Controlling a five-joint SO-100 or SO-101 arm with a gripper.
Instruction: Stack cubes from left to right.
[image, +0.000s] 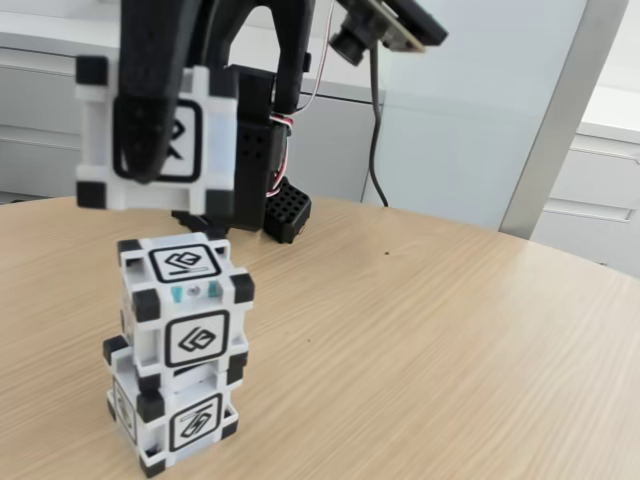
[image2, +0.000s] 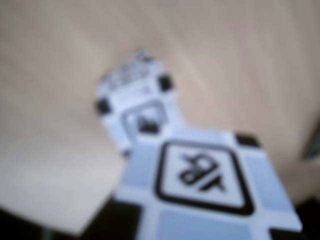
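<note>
Two cubes stand stacked on the wooden table (image: 430, 330) at the lower left of the fixed view: the lower cube (image: 195, 420) and the upper cube (image: 190, 335), which sits slightly twisted on it. A third cube (image: 195, 140) hangs in the air above the stack, a little to its left, with a clear gap over it. My gripper (image: 150, 165) is shut on this cube, one black finger down its front face. In the blurred wrist view the held cube (image2: 200, 190) fills the bottom, and the top of the stack (image2: 137, 100) lies beyond it.
The arm's black base (image: 265, 150) stands at the table's back edge behind the stack, with a cable (image: 377, 130) hanging beside it. White cabinets (image: 600, 190) line the background. Bare wood stretches to the right of the stack.
</note>
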